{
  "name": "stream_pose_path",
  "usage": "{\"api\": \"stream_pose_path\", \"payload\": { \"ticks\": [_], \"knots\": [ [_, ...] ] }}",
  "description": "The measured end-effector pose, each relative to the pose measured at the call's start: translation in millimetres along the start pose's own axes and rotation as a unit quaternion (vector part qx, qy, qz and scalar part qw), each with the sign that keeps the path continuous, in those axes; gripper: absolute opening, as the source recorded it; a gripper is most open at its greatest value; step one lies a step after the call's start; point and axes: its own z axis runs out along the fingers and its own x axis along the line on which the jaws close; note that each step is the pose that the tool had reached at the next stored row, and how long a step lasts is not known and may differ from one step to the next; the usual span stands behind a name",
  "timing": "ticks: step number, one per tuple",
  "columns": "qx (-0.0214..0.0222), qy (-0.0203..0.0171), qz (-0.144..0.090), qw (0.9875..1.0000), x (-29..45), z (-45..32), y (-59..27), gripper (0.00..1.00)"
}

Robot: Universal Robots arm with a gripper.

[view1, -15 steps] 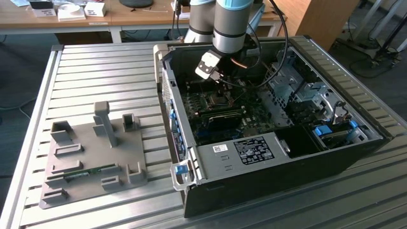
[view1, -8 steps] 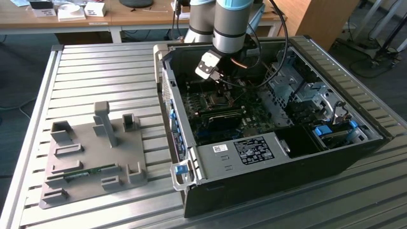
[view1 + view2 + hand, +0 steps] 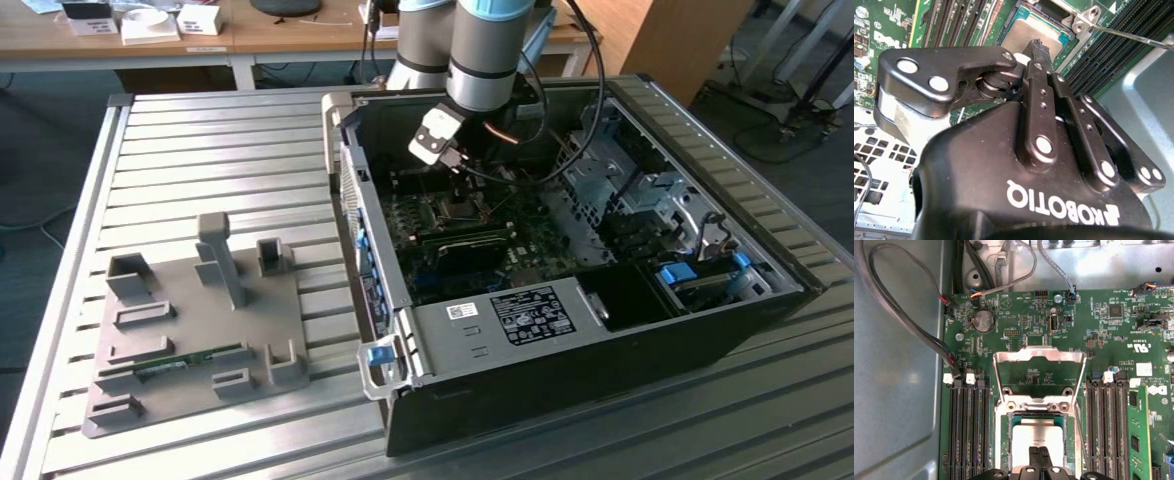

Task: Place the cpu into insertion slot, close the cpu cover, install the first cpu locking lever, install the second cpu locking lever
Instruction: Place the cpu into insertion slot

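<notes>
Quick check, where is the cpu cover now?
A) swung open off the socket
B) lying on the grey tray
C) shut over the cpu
A: in the first wrist view the cpu cover is swung open, green board showing through its frame, and the cpu lies uncovered.

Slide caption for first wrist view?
Shut gripper at the cpu lying on the motherboard, cpu cover open.

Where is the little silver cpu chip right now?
In the first wrist view the cpu sits in the socket on the motherboard, between the black memory slots, right under the gripper; the cpu cover is flipped open beside it.
</notes>
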Motion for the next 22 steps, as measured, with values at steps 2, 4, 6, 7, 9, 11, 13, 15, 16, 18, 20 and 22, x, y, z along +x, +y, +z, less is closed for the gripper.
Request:
{"api": "stream_pose_path", "payload": {
  "ticks": [2, 4, 6, 7, 9, 11, 13, 15, 16, 18, 20, 22],
  "knots": [
    [0.0001, 0.0001, 0.000, 1.0000, 0.0, 0.1, 0.0, 0.11],
    [0.0002, 0.0001, 0.000, 1.0000, 0.0, 0.1, 0.0, 0.11],
    [0.0002, 0.0002, 0.000, 1.0000, 0.0, 0.1, 0.0, 0.11],
    [0.0002, 0.0003, 0.000, 1.0000, 0.0, 0.1, 0.0, 0.11],
    [0.0002, 0.0003, 0.000, 1.0000, 0.1, -1.5, 0.1, 0.11],
    [0.0002, 0.0003, 0.000, 1.0000, 0.1, -2.4, 0.2, 0.11],
    [0.0001, 0.0005, 0.000, 1.0000, 0.2, -2.5, 0.2, 0.11],
    [0.0003, 0.0002, 0.000, 1.0000, 0.3, -2.6, 0.2, 0.11],
    [0.0003, 0.0002, 0.000, 1.0000, 0.6, -2.6, 0.2, 0.11],
    [0.0003, 0.0004, 0.000, 1.0000, 1.1, -2.4, 0.2, 0.11],
    [0.0002, 0.0007, 0.000, 1.0000, 1.6, -1.8, 0.1, 0.11],
    [0.0002, 0.0006, 0.000, 1.0000, 2.1, -1.1, 0.1, 0.11]
  ]
}}
